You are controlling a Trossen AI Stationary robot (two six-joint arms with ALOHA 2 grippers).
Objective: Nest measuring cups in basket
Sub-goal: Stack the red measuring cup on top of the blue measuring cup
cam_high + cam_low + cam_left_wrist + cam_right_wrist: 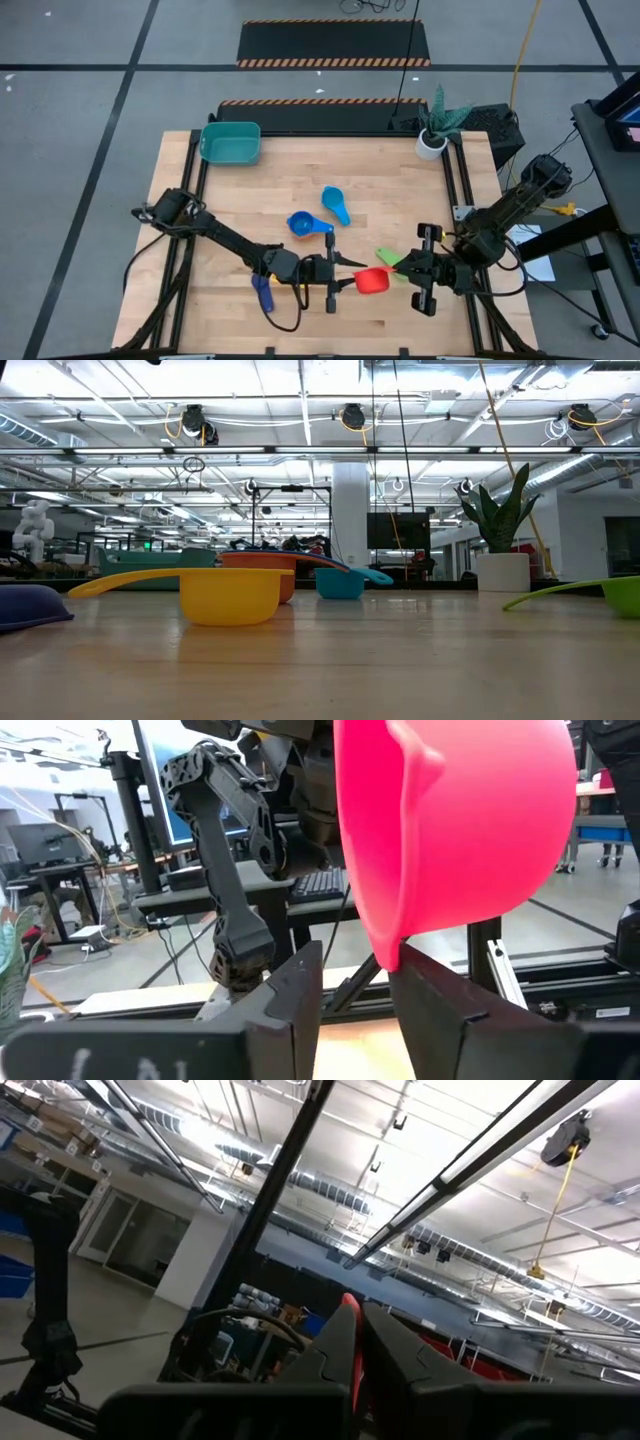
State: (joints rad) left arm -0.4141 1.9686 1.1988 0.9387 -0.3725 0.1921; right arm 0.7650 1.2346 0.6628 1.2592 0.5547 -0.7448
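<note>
The red measuring cup point(372, 282) hangs above the table near its front edge, between my two grippers. My right gripper point(408, 268) comes from the right and is shut on its handle. My left gripper point(345, 281) comes from the left, open, its fingertips at the cup's bowl point(460, 820). The teal basket point(230, 142) stands on the table at the far left. Blue point(300, 224), light blue point(337, 205), green point(390, 258) and dark blue point(262, 292) cups lie on the table. Yellow point(230, 595) and orange point(262, 575) cups show in the low view. My right gripper pinches the red cup's handle point(350, 1342) between its two shut fingers, coming from the table's right side and slanting a little upward. The cup is lifted clear of the table. My left gripper has the bowl's rim point(388, 955) right at one fingertip point(430, 995); whether they touch I cannot tell.
A white plant pot point(432, 143) stands at the table's far right corner. The left arm lies over the dark blue cup. Bare wood lies in the middle of the table between the basket and the blue cups.
</note>
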